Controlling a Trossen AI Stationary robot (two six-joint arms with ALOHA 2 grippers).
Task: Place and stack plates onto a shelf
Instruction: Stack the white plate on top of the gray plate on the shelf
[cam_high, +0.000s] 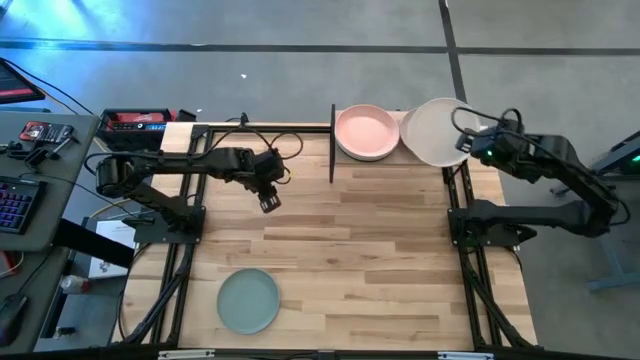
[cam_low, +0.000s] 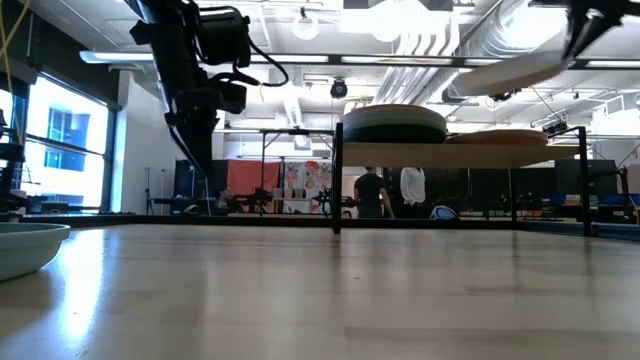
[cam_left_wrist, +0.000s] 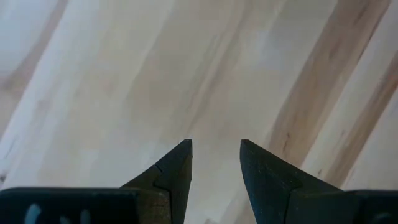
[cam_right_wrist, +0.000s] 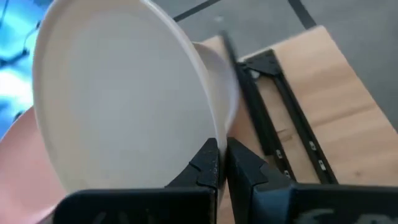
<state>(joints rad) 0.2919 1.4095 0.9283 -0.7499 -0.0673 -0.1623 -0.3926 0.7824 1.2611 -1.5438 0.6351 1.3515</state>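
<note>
Mint plate (cam_high: 248, 301) waits at the table's seven o'clock while the right gripper (cam_high: 466, 143), clenched on a cream plate (cam_high: 436, 131) tilted over the shelf (cam_low: 470, 153) at one o'clock, might let it slide off the edge; left gripper (cam_high: 270, 203) hangs released.

Shelf (cam_high: 390, 158) board partly hidden under plates, green plate (cam_low: 25, 245) cut off — background people blurred

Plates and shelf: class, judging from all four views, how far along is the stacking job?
Done: a pink plate tops a stack on the shelf. In hand: the right gripper is shut on a cream plate's rim, tilted above the shelf's right side. Left: a green plate lies on the table; the open left gripper hovers empty.
</note>
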